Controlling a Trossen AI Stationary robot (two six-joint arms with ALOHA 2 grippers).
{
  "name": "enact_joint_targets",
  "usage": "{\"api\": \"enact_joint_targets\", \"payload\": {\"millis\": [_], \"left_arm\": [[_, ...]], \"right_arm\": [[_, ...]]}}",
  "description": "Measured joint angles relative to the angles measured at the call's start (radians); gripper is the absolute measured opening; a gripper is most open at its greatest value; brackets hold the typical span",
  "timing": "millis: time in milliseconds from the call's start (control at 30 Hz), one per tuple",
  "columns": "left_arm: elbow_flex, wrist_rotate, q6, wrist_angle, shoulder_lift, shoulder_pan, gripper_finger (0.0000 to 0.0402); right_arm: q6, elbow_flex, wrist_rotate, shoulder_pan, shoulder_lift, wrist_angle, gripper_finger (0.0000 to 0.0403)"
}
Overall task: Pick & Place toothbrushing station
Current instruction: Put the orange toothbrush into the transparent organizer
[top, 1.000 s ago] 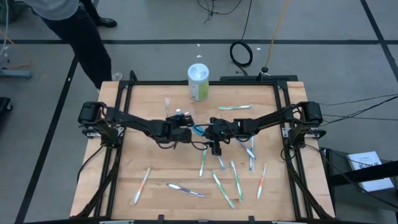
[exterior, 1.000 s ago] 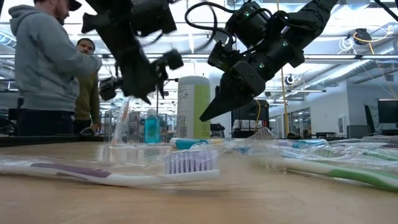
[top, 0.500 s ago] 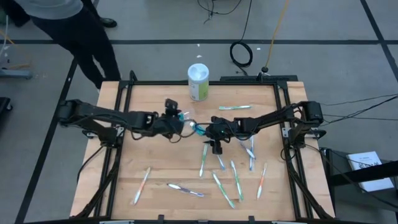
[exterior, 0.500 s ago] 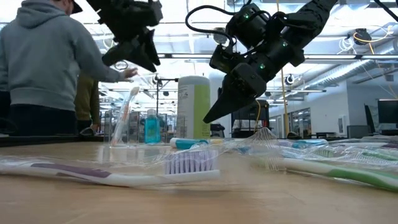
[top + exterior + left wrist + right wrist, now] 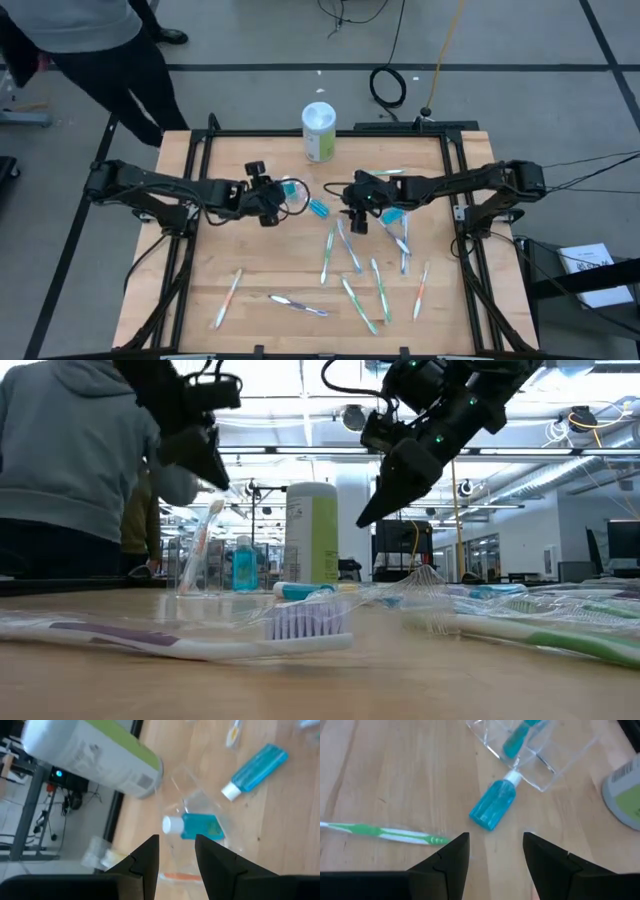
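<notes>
A clear plastic container (image 5: 294, 190) stands on the wooden table, with a blue tube (image 5: 200, 826) and an orange-and-white toothbrush (image 5: 203, 540) inside it. A second blue tube (image 5: 318, 207) lies flat on the table just right of it. Several toothbrushes (image 5: 352, 272) lie scattered toward the near right. My left gripper (image 5: 176, 854) hovers open on the container's left, above the table. My right gripper (image 5: 495, 851) hovers open to the right of the lying tube (image 5: 494, 806), pointing slantwise down at it.
A tall green-and-white canister (image 5: 319, 132) stands at the far edge. One toothbrush (image 5: 377, 173) lies far right, and two more (image 5: 229, 297) lie near left. A purple-bristled toothbrush (image 5: 300, 622) lies close to the low camera. People (image 5: 70, 460) stand beyond the far left corner.
My left gripper has risen and drawn back toward the table's left edge, rolling its wrist about a quarter turn. My right gripper has risen and pulled slightly toward the right. The container and the lying tube have stayed put.
</notes>
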Motion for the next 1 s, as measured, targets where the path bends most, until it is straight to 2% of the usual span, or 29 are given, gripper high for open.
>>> {"api": "enact_joint_targets", "payload": {"millis": [100, 233, 500, 600, 800, 1000], "left_arm": [[-0.05, 0.018, -0.028, 0.039, 0.0, 0.0, 0.0131], [-0.102, 0.11, -0.035, 0.131, -0.005, 0.0, 0.0131], [-0.199, 0.229, -0.016, 0.305, -0.101, -0.004, 0.0131], [-0.268, 0.253, -0.023, 0.358, -0.174, -0.006, 0.0131], [-0.409, 0.277, -0.096, 0.572, -0.319, -0.011, 0.0131], [-0.517, 0.282, -0.115, 0.774, -0.367, -0.034, 0.0131]], "right_arm": [[0.0, 0.0, 0.0, -0.013, 0.0, -0.012, 0.018], [-0.002, 0.0, -0.001, -0.031, 0.0, -0.014, 0.018], [-0.004, 0.0, -0.004, -0.069, 0.0, -0.015, 0.018], [-0.004, -0.004, -0.004, -0.083, 0.01, -0.003, 0.018], [0.022, -0.021, -0.028, -0.099, 0.081, 0.034, 0.018], [-0.005, -0.019, -0.057, -0.131, 0.174, 0.172, 0.018]]}}
